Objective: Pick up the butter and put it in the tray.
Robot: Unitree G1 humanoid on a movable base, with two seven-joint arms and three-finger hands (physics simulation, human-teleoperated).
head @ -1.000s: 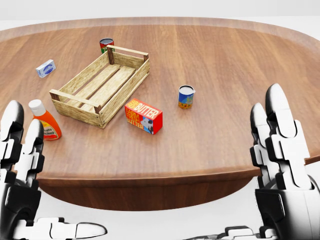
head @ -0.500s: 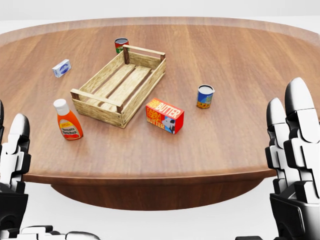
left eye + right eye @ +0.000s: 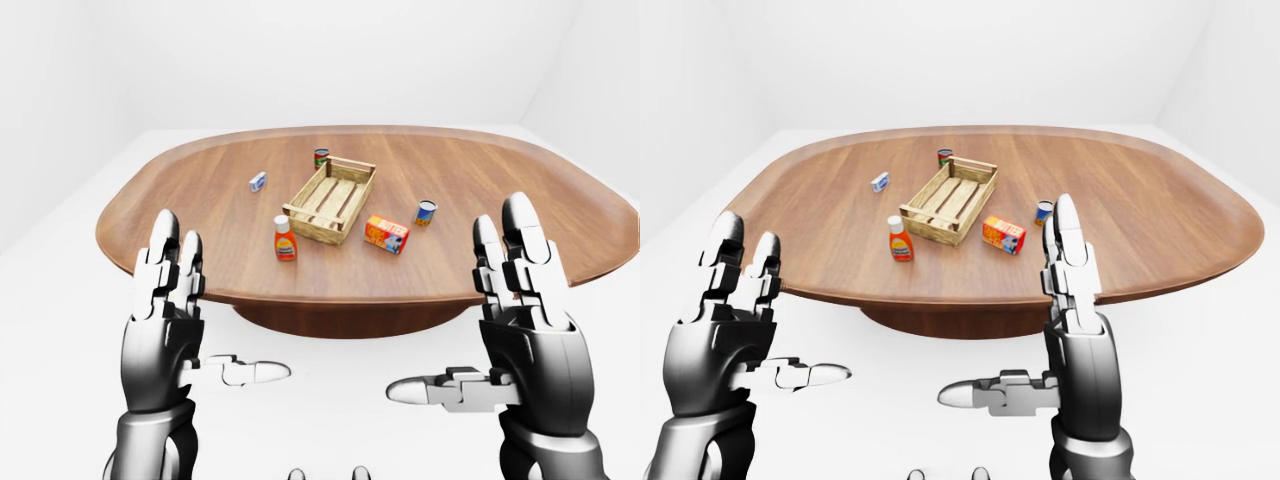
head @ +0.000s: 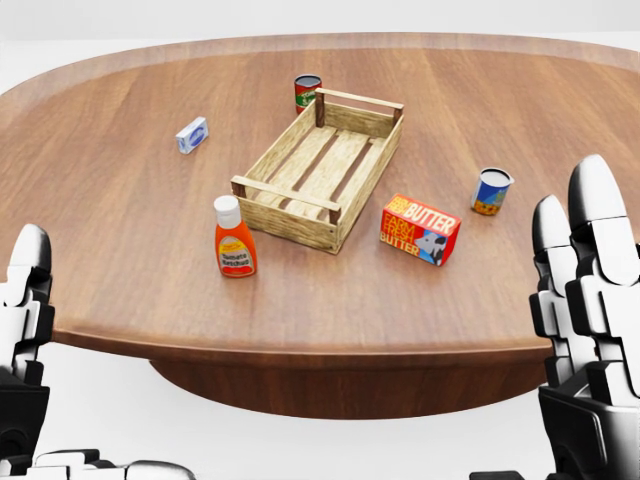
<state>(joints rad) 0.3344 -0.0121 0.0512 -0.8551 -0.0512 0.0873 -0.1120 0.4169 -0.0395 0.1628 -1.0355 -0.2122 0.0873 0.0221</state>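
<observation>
The butter (image 4: 420,229) is a red and orange box lying on the round wooden table (image 4: 520,120), just right of the tray. The tray (image 4: 322,167) is a slatted wooden crate standing empty near the table's middle. My left hand (image 3: 165,320) is raised short of the table's near edge at the lower left, fingers spread, open and holding nothing. At the lower right my right hand (image 3: 525,320) is likewise raised, open and empty. Both hands are well away from the butter.
An orange sauce bottle (image 4: 233,238) stands left of the tray's near corner. A blue can (image 4: 490,191) sits right of the butter, a red and green can (image 4: 306,91) beyond the tray, a small white and blue box (image 4: 192,135) at upper left. White floor surrounds the table.
The whole picture has shifted right: the camera has moved left relative to the table. Tray, butter and cans now sit further right in the head view. Both hands stay raised and open.
</observation>
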